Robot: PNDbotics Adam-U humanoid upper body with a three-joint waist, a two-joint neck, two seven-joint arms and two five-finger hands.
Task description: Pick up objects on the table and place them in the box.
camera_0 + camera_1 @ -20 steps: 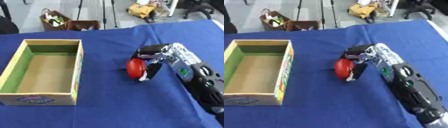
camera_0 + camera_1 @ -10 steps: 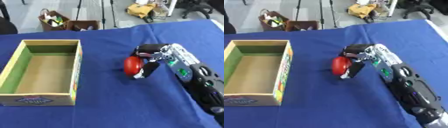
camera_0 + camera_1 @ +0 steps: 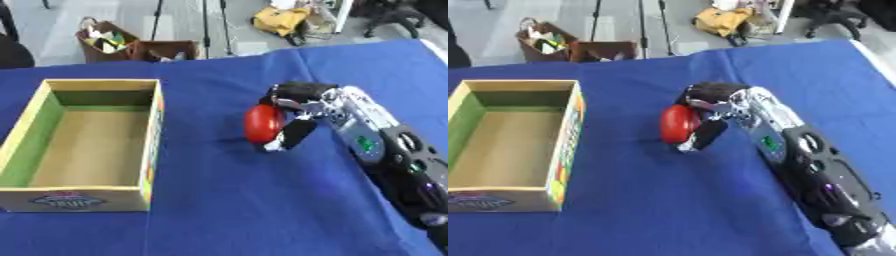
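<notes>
A red rounded object [image 3: 262, 123] is held a little above the blue table [image 3: 227, 200], right of centre. My right hand [image 3: 302, 107] is shut on it, fingers curled over its top and thumb under its right side; the black and silver arm runs in from the lower right. An open cardboard box [image 3: 80, 142] with green inner walls stands empty at the left, about a hand's width from the red object. My left hand shows in neither view.
Beyond the table's far edge the floor holds a brown bag [image 3: 105, 42], a cardboard carton [image 3: 166, 50], tripod legs and a yellow bag [image 3: 278, 20]. The blue cloth runs to the table's right edge at the upper right.
My right hand has carried the red object slightly left and farther from me, toward the box. The box has stayed put.
</notes>
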